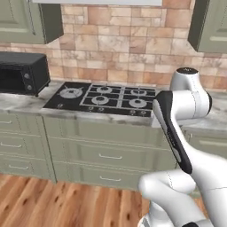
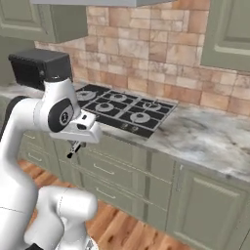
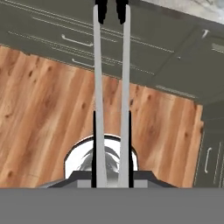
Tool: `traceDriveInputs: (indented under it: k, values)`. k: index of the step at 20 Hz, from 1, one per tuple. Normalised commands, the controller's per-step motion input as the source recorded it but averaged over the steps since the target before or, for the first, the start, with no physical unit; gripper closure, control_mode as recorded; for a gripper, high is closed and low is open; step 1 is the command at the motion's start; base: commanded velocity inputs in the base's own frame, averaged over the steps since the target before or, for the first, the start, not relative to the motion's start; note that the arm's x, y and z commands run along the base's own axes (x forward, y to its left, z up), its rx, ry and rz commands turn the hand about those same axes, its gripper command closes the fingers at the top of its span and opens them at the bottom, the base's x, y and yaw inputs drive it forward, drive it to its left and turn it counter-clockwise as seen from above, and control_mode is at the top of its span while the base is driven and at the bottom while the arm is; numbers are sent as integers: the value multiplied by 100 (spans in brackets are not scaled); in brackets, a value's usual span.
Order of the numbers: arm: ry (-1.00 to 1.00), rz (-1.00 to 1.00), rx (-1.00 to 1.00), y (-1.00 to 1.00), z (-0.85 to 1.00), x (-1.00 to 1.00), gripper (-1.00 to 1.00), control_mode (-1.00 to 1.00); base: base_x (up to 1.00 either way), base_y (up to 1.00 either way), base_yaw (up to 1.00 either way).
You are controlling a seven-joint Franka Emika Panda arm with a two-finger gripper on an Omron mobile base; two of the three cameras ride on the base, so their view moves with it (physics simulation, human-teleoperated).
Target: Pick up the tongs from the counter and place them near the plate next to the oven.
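In the hand view the tongs (image 3: 99, 78) run straight away from me, two thin silver arms ending in black tips at the top edge. My gripper (image 3: 112, 114) is shut on them, one dark finger pressed against the outside of each arm. They hang over the wooden floor, in front of the olive-green cabinets. From the right base view, the gripper (image 2: 75, 146) points down and forward, just below the edge of the marble counter (image 2: 205, 136) and left of the stove. The plate is out of view.
A black gas hob (image 1: 104, 98) is set into the counter (image 1: 26, 104). To its left stands a black countertop appliance (image 1: 22, 73). Green drawers (image 1: 106, 153) run below, wall cabinets (image 1: 29, 20) above. The wooden floor (image 3: 39, 109) lies under the hand.
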Motion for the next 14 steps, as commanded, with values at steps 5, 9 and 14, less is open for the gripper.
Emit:
traceDriveInputs:
  k: [5,9,14]
  values:
    - [0,0,0,0,0,0,100,100,11,77,37]
    - [0,0,0,0,0,0,100,100,17,69,42]
    - [0,0,0,0,0,0,100,100,19,62,30]
